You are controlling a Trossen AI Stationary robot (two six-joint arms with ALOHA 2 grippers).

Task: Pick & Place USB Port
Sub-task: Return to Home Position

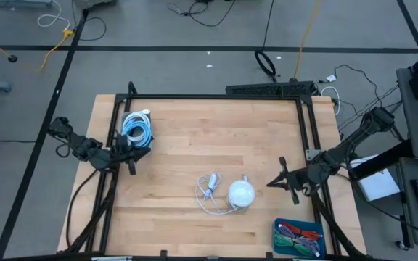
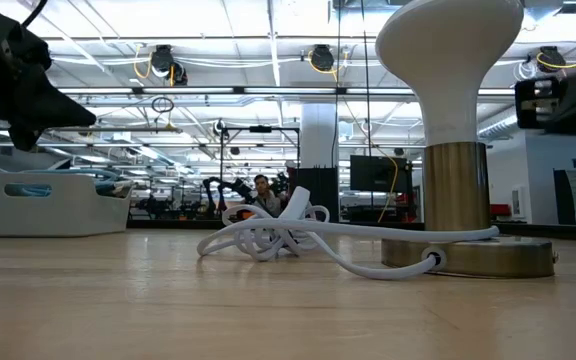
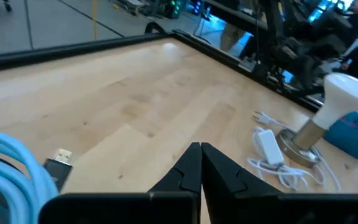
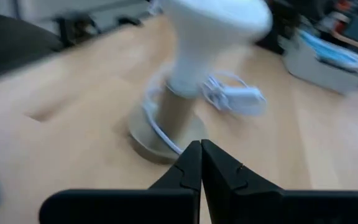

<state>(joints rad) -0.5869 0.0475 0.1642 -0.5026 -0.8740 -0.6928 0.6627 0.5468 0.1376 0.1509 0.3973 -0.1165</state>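
Note:
A black USB plug with a metal end (image 3: 59,160) lies beside a coil of light-blue cable (image 3: 8,163); whether it rests on the table or on the bin's edge, I cannot tell. The coil sits in a white bin (image 1: 136,129) at the table's left. My left gripper (image 1: 132,161) is shut and empty just near of the bin, its tips (image 3: 201,148) above bare wood. A lamp with a white dome and brass base (image 1: 242,193) stands near the table's middle. My right gripper (image 1: 273,182) is shut and empty to the lamp's right, pointing at it (image 4: 201,144).
The lamp's white cord and power adapter (image 1: 209,185) lie in loops left of its base. A blue bin with cables (image 1: 297,237) sits at the near right corner. A black frame (image 1: 216,98) runs along the table's edges. Bare wood lies across the far half.

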